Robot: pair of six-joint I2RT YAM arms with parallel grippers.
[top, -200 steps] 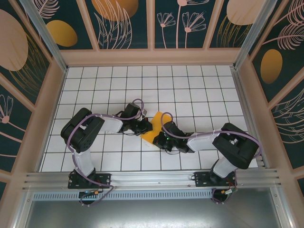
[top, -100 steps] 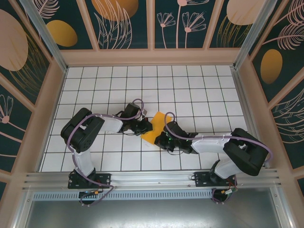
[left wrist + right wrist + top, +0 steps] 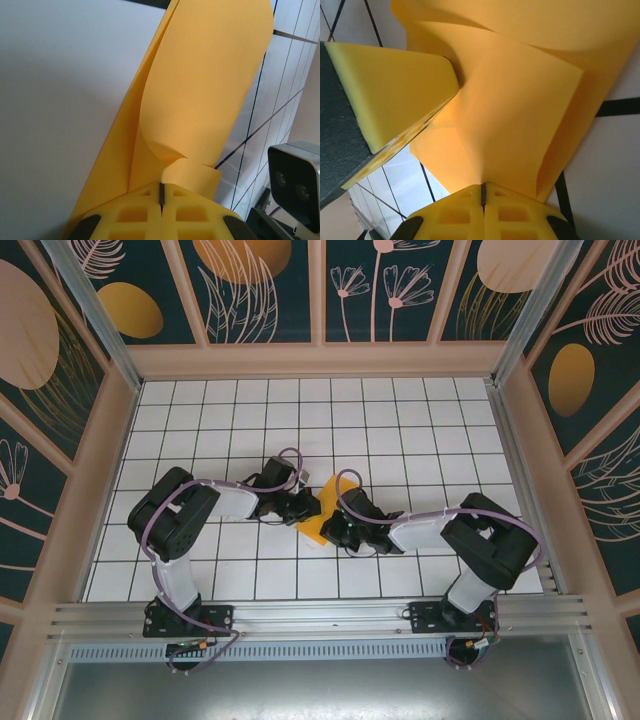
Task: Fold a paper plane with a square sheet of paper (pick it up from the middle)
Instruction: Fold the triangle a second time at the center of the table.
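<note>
Paper (image 3: 335,488), orange-yellow and partly folded, was seen lying near the middle of the gridded table (image 3: 400,420), one flap curled up. The left claw (image 3: 161,187) and right claw (image 3: 483,187) were clenched on either side, tips set against it; whether it was pinched could not be told.

Right hand (image 3: 482,192) closed against folded paper sheet (image 3: 520,115); left hand (image 3: 440,82) touching.
</note>
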